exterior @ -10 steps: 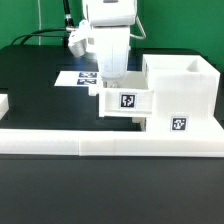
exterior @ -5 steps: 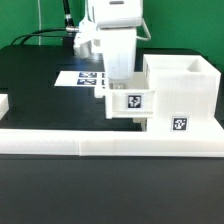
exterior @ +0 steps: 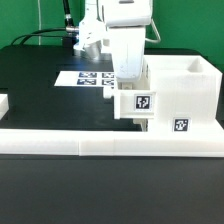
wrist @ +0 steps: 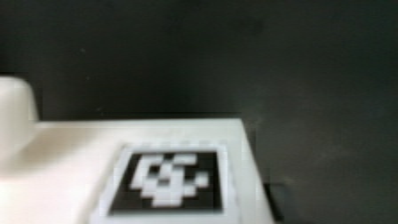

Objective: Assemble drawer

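Observation:
In the exterior view my gripper (exterior: 128,86) reaches down from above and is shut on a small white open-top tray (exterior: 137,105). The tray has a black-and-white tag on its facing side and is partway into the left side of the large boxy shell (exterior: 186,92). The shell is open at the top and carries a tag low on its front. In the wrist view the tray's white wall and its blurred tag (wrist: 169,180) fill the lower part, over the black table (wrist: 267,60). My fingertips are hidden in both views.
The marker board (exterior: 84,77) lies flat on the black table behind the tray. A long low white border wall (exterior: 100,146) runs along the front. A white piece (exterior: 3,103) shows at the exterior view's left edge.
My gripper has carried the tray toward the exterior view's right, farther into the shell's left side.

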Robot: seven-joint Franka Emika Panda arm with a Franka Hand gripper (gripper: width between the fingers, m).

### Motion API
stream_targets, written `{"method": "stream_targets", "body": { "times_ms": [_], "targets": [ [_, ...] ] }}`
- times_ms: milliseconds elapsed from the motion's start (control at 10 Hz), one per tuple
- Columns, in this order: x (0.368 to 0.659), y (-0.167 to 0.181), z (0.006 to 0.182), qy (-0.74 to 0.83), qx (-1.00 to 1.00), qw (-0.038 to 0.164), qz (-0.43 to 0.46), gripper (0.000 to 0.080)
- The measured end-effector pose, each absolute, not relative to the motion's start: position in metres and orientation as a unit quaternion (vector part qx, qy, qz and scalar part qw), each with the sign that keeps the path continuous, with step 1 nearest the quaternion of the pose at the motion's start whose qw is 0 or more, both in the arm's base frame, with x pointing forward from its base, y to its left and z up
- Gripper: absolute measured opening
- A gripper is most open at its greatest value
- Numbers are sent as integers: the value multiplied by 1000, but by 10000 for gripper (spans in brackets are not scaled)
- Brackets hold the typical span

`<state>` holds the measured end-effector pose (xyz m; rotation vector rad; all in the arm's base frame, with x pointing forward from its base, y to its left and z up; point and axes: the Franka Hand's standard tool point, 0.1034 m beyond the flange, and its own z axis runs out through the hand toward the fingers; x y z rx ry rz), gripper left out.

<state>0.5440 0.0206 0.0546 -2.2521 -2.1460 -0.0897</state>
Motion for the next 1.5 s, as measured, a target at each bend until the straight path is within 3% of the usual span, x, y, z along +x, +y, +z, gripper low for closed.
{"method": "stream_targets", "body": {
  "times_ms": [100,200,400,500,600,900,1200,1400,1500],
  "targets": [
    [544,21,55,-689,-724,15,-29,232],
    [545,21,59,-686,-727,13,-29,232],
    [547,20,77,-682,-731,11,-21,506],
    [547,15,85,-683,-730,12,-12,506],
    [547,7,93,-688,-725,11,-6,623],
    [541,-31,95,-716,-698,14,3,648],
    [541,-33,93,-720,-694,21,-1,649],
    [539,-53,80,-722,-688,66,-39,649],
    [541,-54,75,-722,-687,75,-45,649]
  ]
}}
